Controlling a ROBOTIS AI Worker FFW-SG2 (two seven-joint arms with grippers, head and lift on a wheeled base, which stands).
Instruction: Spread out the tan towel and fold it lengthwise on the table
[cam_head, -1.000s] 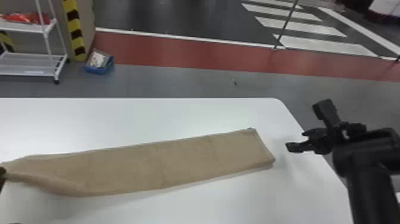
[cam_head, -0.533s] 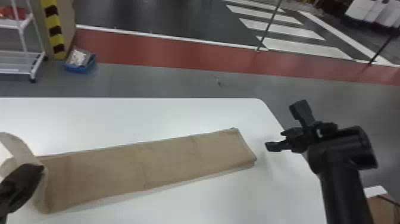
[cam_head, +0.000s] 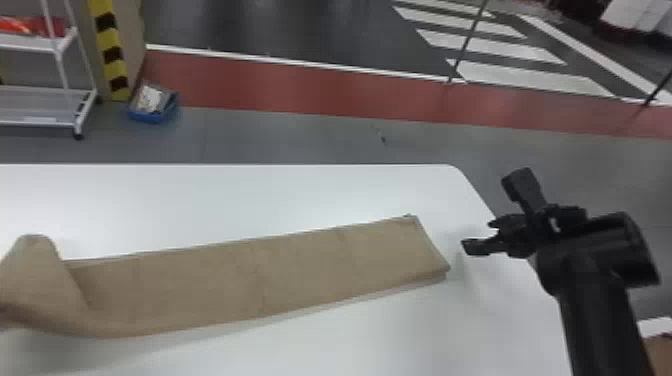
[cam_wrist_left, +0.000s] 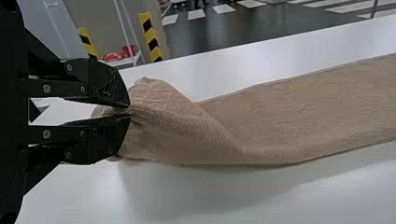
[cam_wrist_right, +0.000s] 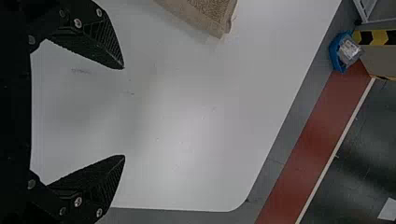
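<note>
the surface (cam_head: 310, 197) is offering a passing strip beyond the towel (cam_head: 260, 280). the towel is blocking low crossings, its left end bulging upward.

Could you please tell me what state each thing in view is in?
Towel, folded into a long strip, its left end pinched and bunched.
Left gripper, shut on the towel's left end.
Right gripper, open, beyond the towel's right end.
Table, partly covered by the towel.
Blue bin, loaded.
Cart, with red items on its upper shelf.
</note>
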